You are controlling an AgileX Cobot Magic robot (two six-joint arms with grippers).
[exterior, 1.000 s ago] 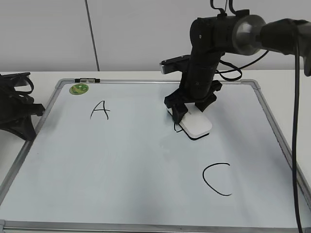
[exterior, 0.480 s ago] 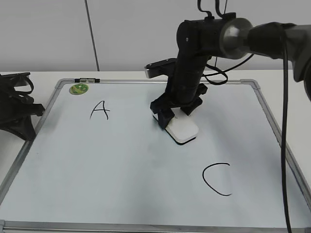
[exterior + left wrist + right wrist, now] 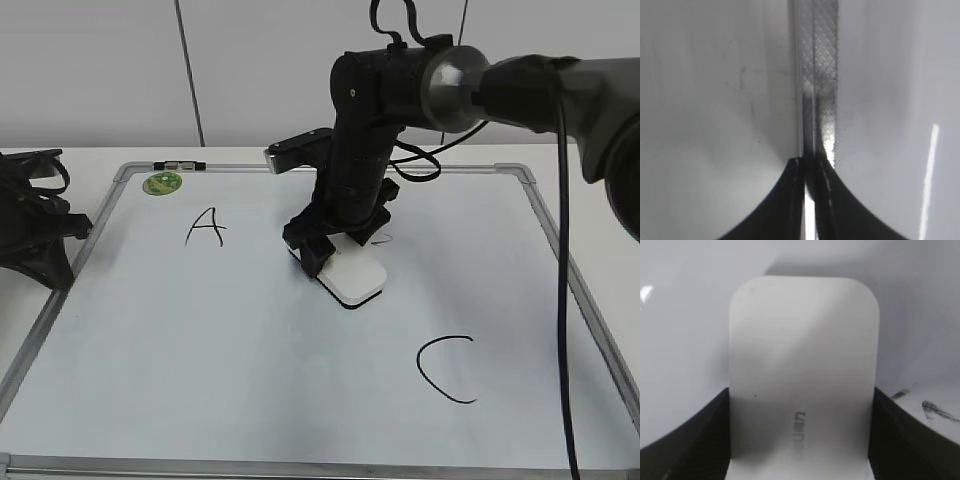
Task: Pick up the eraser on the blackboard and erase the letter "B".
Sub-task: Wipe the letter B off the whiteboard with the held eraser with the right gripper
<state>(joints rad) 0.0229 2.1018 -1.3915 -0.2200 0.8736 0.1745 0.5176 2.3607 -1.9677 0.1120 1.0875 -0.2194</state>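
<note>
Leftward slides the right hand, clamped on the eraser, leaving faint "B" smudges — keep it flat, sweep back.

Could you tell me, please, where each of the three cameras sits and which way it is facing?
Exterior view: in front of the table, above it, slanting down on the whiteboard; it shows the right arm, its right gripper holding the eraser, and the left arm parked at the left edge.
Left wrist view: on the left arm, facing the board's metal frame; the left gripper shows, shut.
Right wrist view: on the right arm, looking down the eraser onto the board.
Shared: exterior and right wrist views both show the eraser.
</note>
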